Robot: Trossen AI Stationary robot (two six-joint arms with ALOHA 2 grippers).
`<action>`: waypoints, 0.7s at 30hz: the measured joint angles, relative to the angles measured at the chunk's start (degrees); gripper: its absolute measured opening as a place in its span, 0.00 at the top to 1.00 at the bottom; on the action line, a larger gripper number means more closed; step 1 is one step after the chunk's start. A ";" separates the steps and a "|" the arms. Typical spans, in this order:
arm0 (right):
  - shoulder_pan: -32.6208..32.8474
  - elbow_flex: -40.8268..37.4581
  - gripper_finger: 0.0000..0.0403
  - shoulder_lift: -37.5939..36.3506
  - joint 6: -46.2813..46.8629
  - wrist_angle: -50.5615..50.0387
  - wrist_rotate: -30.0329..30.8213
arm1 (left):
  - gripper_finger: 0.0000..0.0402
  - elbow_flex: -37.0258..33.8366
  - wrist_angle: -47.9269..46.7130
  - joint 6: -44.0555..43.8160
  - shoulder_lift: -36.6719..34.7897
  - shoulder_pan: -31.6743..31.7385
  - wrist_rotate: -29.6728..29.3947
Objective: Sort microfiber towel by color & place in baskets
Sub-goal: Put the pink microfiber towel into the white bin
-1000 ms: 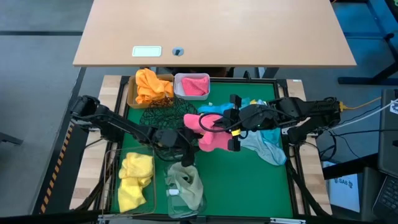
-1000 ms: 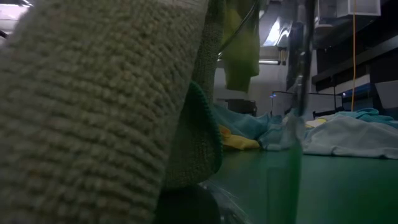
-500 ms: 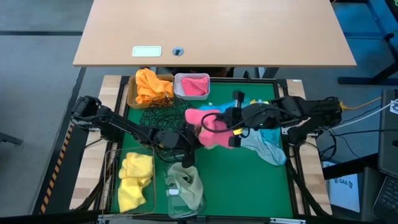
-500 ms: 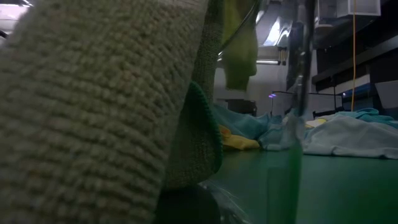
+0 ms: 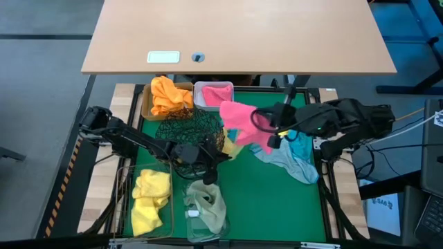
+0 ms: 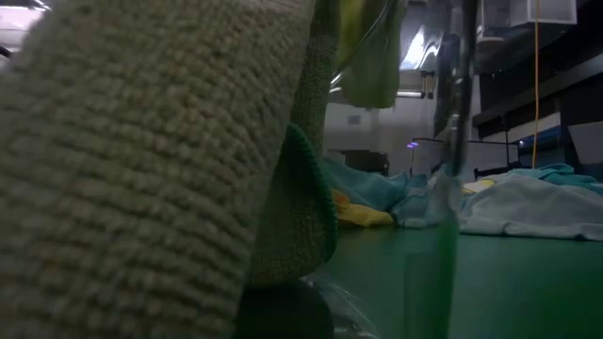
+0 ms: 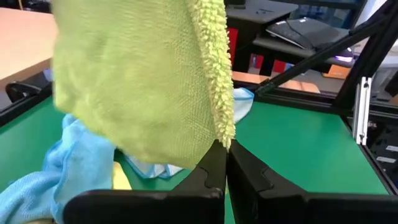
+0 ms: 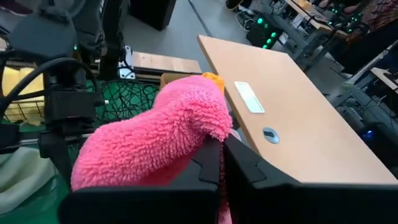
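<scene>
High view: right gripper [image 5: 271,133] clamps pink towel [image 5: 243,122] near white tub [image 5: 211,88] by mat's far edge. Left wrist: left gripper [image 7: 225,163] pinches yellow-green towel [image 7: 140,81], draped above fingers. Right wrist: pink towel bunched over closed fingers [image 8: 245,163].

The left arm reaches in low across the table with its left gripper [image 7: 225,163] pinched tight at mid-table, while the right arm stretches in from the other side, its right gripper [image 8: 221,163] likewise pressed together, raised.
</scene>
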 joint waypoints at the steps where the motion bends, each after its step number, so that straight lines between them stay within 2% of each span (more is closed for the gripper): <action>1: 0.00 -0.01 0.99 -0.43 0.00 0.00 0.01 | 1.00 0.00 -0.05 0.02 -0.03 0.00 0.00; 4: -0.09 0.11 0.99 -2.06 -0.09 0.89 1.74 | 1.00 -0.34 -1.95 -0.01 0.15 -0.11 0.80; 10: -0.09 0.15 0.99 -5.43 2.14 -4.83 -3.80 | 1.00 -0.17 -1.46 -0.02 0.12 0.19 0.59; 14: -0.04 0.15 0.99 -7.22 4.63 -8.10 -4.69 | 1.00 -0.28 -1.83 -0.94 0.23 0.17 1.14; 21: -0.04 0.06 0.99 -9.33 3.31 -10.83 2.47 | 1.00 -0.15 -3.92 -2.86 0.19 0.17 2.08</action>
